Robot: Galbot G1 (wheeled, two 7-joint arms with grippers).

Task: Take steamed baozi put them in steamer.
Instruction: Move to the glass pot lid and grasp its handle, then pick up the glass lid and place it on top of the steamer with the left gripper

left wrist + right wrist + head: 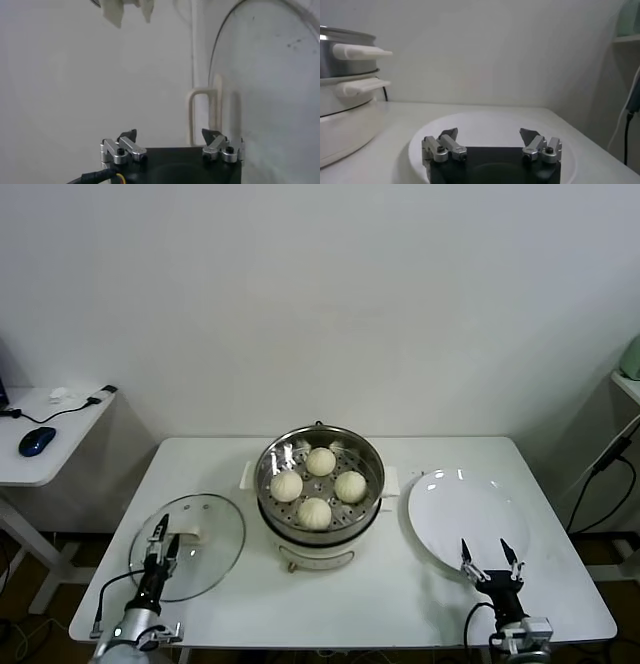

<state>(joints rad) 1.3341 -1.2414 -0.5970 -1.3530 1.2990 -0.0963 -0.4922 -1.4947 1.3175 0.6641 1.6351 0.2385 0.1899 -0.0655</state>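
On your desk [400, 604] the steamer [320, 524] sits at the centre with all four steamed baozi [315, 512] inside it on the tray, one toward the back, one toward the front, and one on each side. To its left lies the lid [205, 534] flat on the desk, and to its right lies the plate [455, 509], just beside the steamer. Your left gripper [166, 542] hovers over the lid by its handle, and your right gripper [492, 554] sits at the plate's near edge, both at the front of the desk.
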